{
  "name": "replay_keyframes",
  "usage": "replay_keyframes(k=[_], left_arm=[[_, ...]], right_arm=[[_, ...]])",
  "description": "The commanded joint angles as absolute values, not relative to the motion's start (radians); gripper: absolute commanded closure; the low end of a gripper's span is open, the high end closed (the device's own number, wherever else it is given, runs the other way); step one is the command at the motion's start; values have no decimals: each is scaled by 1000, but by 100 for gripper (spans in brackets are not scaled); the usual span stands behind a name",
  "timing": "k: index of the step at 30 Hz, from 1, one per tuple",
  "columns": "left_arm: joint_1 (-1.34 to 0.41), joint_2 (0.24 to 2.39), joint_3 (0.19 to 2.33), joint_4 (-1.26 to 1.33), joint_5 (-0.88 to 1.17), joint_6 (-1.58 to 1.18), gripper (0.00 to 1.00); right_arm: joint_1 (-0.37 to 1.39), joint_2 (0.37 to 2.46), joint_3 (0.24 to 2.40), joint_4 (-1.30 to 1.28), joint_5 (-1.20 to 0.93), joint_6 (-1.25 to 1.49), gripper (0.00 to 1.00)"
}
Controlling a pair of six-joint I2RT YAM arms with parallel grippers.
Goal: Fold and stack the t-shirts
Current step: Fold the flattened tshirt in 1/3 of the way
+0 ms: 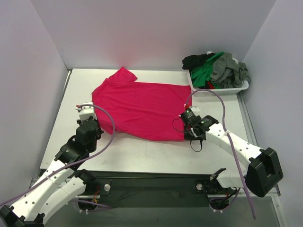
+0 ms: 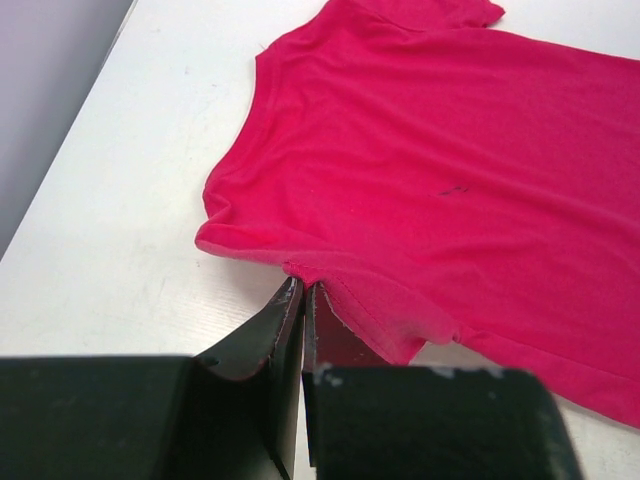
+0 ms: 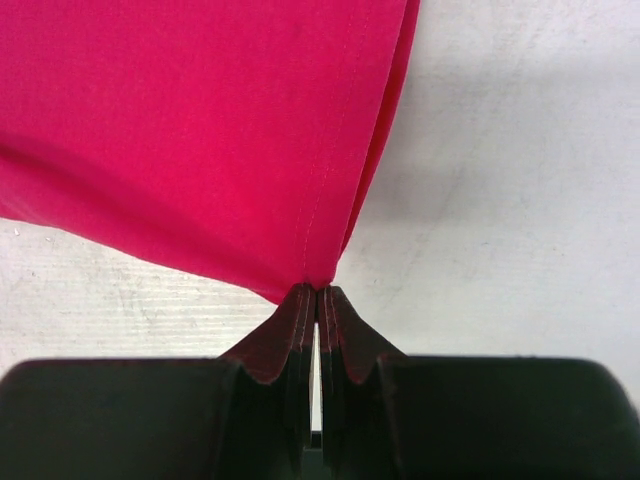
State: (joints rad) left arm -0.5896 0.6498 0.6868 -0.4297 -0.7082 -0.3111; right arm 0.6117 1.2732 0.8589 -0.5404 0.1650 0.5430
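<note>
Crimson t-shirt, left hand, right hand pinching edges

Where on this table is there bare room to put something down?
Free: the strip of table between the red t-shirt and the arms' bases, and the strip left of the shirt. Crowded: the far right corner, where the white basket is heaped with shirts.

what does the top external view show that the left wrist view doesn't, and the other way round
Only top external: the white basket heaped with green, grey and black shirts, and the right arm. Only left wrist: the left jaws pinched shut on the edge of the crimson t-shirt, plus a small dark mark on the cloth. Both: that shirt spread on the white table.
</note>
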Motion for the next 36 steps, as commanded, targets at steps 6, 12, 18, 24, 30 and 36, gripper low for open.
replay_keyframes(k=[6,12,18,24,30,36], left_arm=[[-598,731,733,-358,-767,-278,100],[-476,853,768,-238,-648,-227,100],[-348,948,790,-121,-445,-186,100],[-275,1092,856,-35,-313,-156,100],[-212,1255,943,26,-258,-156,100],[-183,1383,1024,66,-227,-156,100]], right_arm=[[583,1305,939,-584,232,531,100],[506,1422,1063,-584,216,482,100],[427,1552,1184,-578,147,436,100],[364,1704,1321,-578,86,399,100],[313,1813,1436,-584,38,373,100],[253,1868,1505,-595,9,353,100]])
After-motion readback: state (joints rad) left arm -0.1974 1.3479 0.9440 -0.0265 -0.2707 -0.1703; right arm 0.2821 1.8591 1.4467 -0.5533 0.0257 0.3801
